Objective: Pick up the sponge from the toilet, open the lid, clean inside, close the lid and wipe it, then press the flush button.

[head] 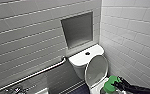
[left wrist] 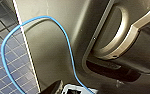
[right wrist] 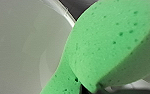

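Right arm extended low; right pincer clamped on sponge at toilet bowl; lid upright.

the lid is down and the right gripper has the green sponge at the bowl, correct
No: the lid is up, standing open, as the head view shows. The rest holds: the right gripper has the green sponge at the bowl of the toilet.

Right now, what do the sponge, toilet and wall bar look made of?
sponge: soft open-cell foam, matte bright green; small pores pit its face.
toilet: probably glazed ceramic; glossy white with soft highlights.
wall bar: metal, likely polished steel or chrome; silvery with a bright streak along it.
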